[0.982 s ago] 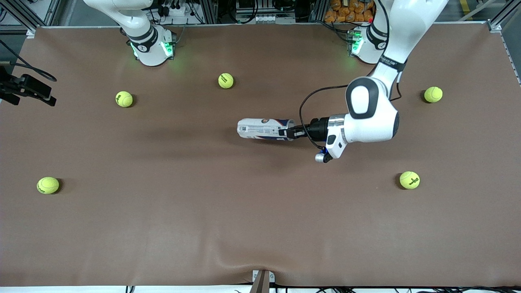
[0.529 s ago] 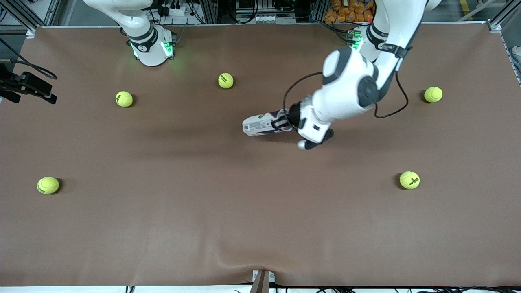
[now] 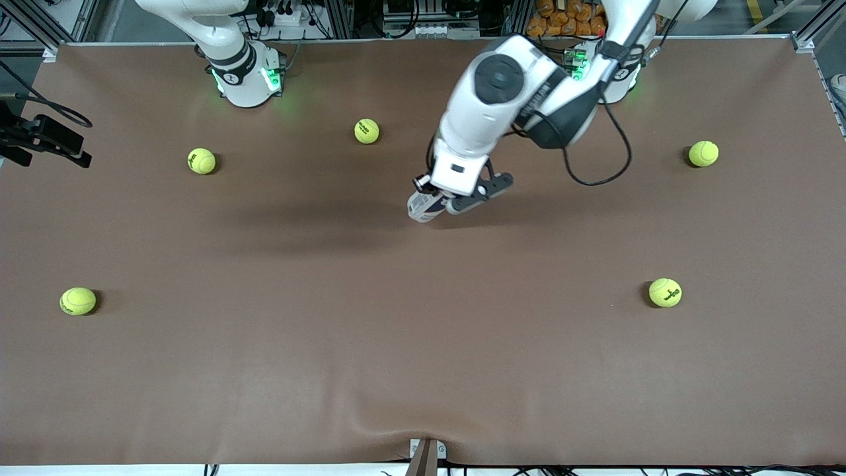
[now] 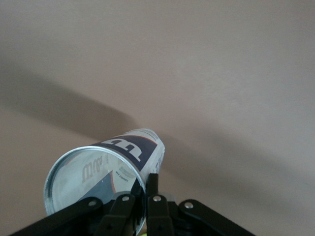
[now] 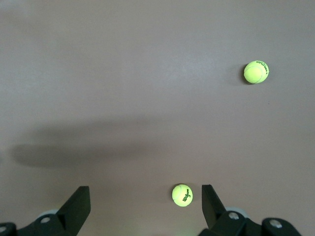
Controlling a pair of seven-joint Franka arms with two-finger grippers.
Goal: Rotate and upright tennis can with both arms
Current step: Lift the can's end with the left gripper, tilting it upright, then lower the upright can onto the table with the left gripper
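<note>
The tennis can (image 3: pixel 422 207) is tilted steeply near the table's middle, and only its white lower end shows in the front view beneath the left arm's hand (image 3: pixel 462 168). In the left wrist view the can (image 4: pixel 129 153) shows its navy and white label and its open silvery rim (image 4: pixel 61 164). My left gripper (image 4: pixel 145 181) is shut on that rim, one finger inside the can and one outside. My right gripper (image 5: pixel 143 199) hangs open high over the table with nothing between its fingers. It is at the left edge of the front view.
Several yellow-green tennis balls lie scattered: one (image 3: pixel 367 131) near the right arm's base (image 3: pixel 244 73), others (image 3: pixel 201 160), (image 3: pixel 78 301), (image 3: pixel 703 153), (image 3: pixel 665 292) toward the table's ends. The right wrist view shows two balls (image 5: pixel 182 195), (image 5: pixel 256 72). The black thing at the table edge in the front view is my right gripper.
The left arm has swung up and toward the right arm's end, raising the can's rim end from lying flat to a steep tilt. The right arm has stayed put.
</note>
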